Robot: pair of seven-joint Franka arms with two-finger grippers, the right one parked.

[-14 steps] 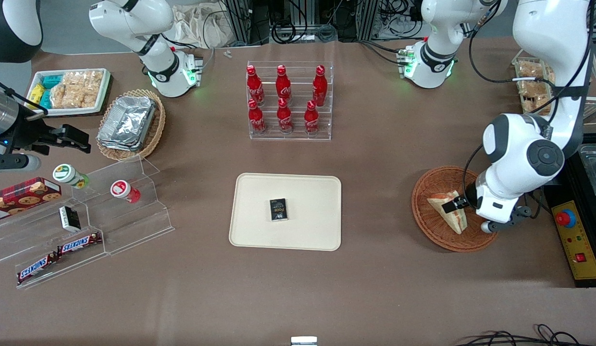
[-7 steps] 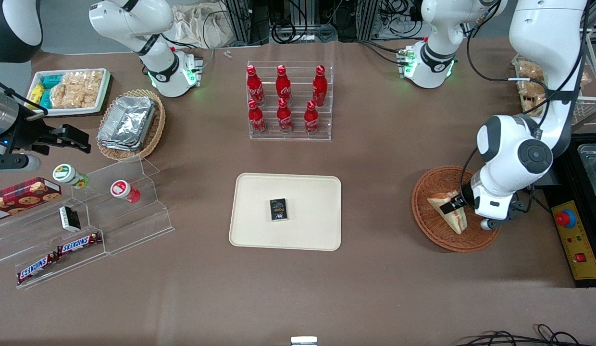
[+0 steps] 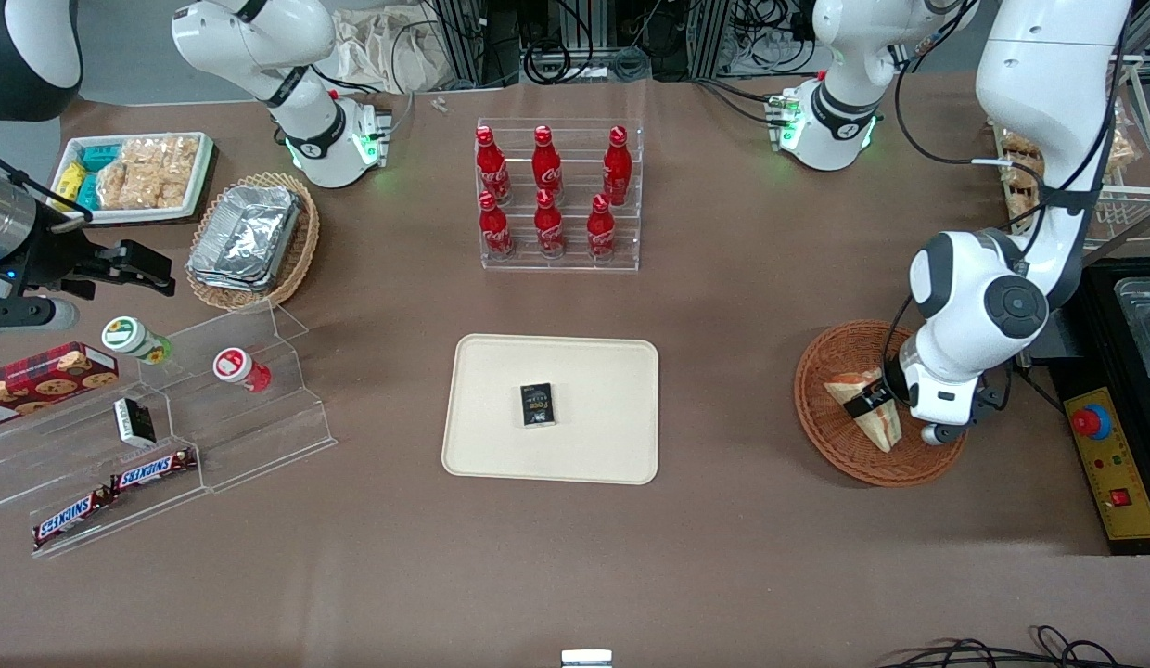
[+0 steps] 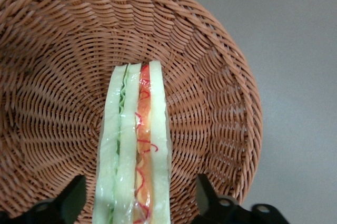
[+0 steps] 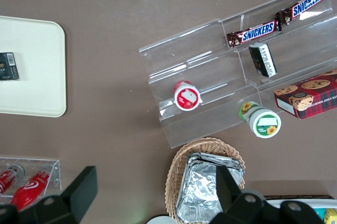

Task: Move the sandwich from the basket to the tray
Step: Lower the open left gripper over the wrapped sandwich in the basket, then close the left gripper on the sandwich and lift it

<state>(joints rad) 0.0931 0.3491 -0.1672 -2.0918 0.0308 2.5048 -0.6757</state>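
The sandwich (image 3: 883, 427) is a pale bread wedge with red-orange and green filling, lying in the round reddish-brown basket (image 3: 819, 371) toward the working arm's end of the table. In the left wrist view the sandwich (image 4: 134, 129) stands on edge on the basket's weave (image 4: 210, 81). My gripper (image 3: 867, 401) is above the basket and open. Its two black fingers (image 4: 206, 195) straddle the wedge's wide end, with a gap of wicker showing on each side. The cream tray (image 3: 594, 371) lies mid-table, toward the parked arm from the basket.
A small black box (image 3: 537, 404) lies at the tray's middle. An acrylic rack of red bottles (image 3: 558, 199) stands farther from the front camera than the tray. A yellow box with a red stop button (image 3: 1108, 459) sits beside the basket, at the table's end.
The arm's wrist has come down a little over the basket, bringing the fingers closer to the sandwich. The sandwich has not moved.
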